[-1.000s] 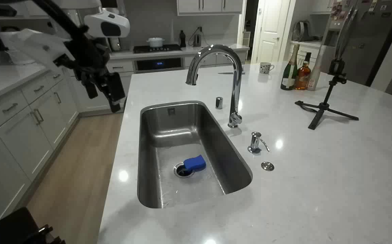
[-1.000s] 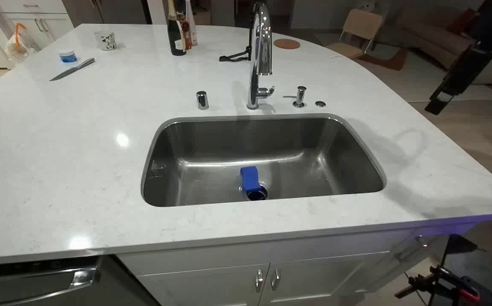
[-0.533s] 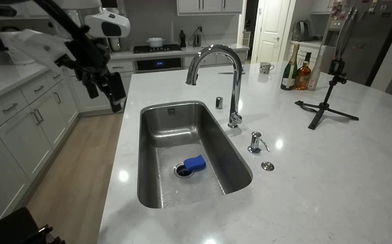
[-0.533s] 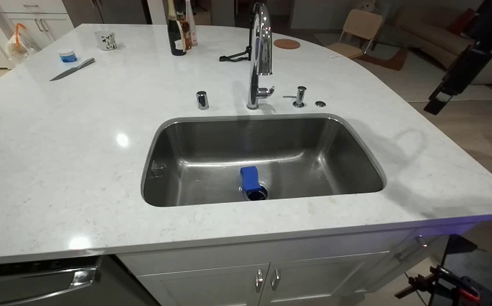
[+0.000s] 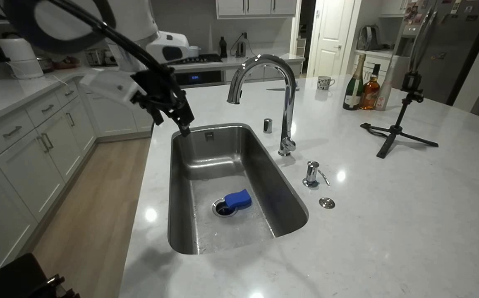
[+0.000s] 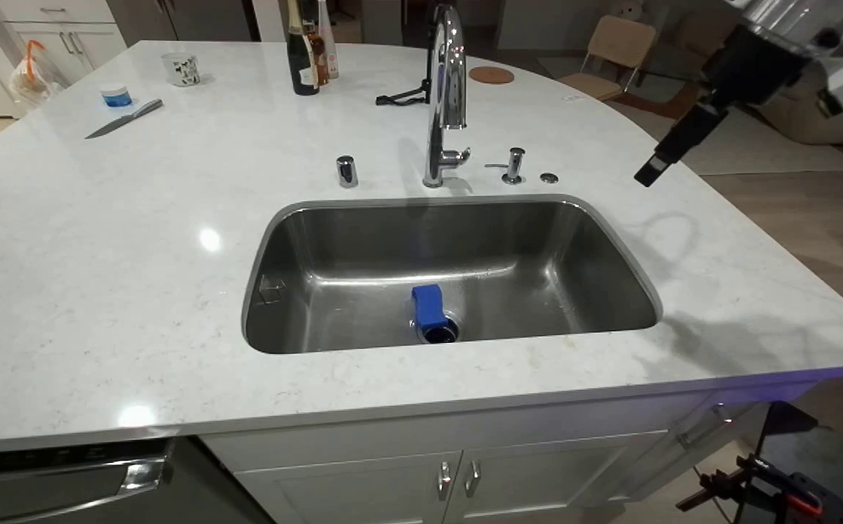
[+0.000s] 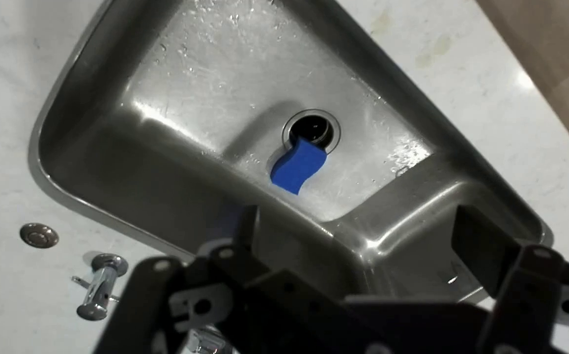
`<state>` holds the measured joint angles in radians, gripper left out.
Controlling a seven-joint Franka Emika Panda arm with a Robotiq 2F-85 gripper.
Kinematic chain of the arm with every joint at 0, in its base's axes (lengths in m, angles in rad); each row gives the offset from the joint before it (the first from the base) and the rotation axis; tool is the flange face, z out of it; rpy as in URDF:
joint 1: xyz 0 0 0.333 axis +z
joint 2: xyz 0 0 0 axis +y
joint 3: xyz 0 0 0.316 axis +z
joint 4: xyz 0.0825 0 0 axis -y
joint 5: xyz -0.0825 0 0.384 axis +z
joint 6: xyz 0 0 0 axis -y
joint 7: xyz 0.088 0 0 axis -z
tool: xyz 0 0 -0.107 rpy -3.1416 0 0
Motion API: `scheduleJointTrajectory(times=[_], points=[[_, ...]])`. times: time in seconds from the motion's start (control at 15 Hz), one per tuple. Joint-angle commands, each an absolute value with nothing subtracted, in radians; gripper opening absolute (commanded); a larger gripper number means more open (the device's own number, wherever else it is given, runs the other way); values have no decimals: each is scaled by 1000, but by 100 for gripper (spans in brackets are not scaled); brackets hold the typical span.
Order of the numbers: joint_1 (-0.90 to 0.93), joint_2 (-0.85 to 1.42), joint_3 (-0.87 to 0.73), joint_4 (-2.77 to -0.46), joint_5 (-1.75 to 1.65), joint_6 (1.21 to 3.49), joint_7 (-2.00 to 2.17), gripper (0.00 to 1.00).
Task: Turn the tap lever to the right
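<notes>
The tap lever is a small slim chrome handle low on the stem of the tall chrome gooseneck faucet. It shows in both exterior views (image 5: 290,144) (image 6: 459,156), sticking out sideways from the stem. The faucet (image 5: 290,99) stands upright beside the sink, its arched spout over the basin side. My gripper (image 7: 355,211) is open and empty in the wrist view. In an exterior view (image 6: 652,172) it hangs in the air to the right of the faucet, apart from the lever. In the wrist view a chrome part (image 7: 207,341) shows at the bottom, mostly hidden by the gripper; I cannot tell whether it is the lever.
A steel sink (image 5: 172,186) with a blue sponge (image 7: 298,167) by the drain lies below me. A soap dispenser (image 5: 312,174), a short chrome fitting (image 5: 267,125) and a round button (image 5: 326,203) stand near the faucet. Bottles (image 5: 353,89) and a tripod (image 5: 396,130) stand behind.
The arm with my gripper has moved over the counter toward the sink and faucet, rightward in one exterior picture and leftward in another. The lever, faucet and sponge have not moved.
</notes>
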<state>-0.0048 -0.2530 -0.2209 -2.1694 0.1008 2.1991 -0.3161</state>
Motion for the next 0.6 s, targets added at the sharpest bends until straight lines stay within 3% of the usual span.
scheduleJointTrajectory(times=[0.0, 0.53], points=[[-22, -135, -204, -2157, 114, 2394, -376, 100], [-40, 127, -211, -2086, 194, 2798, -654, 100]])
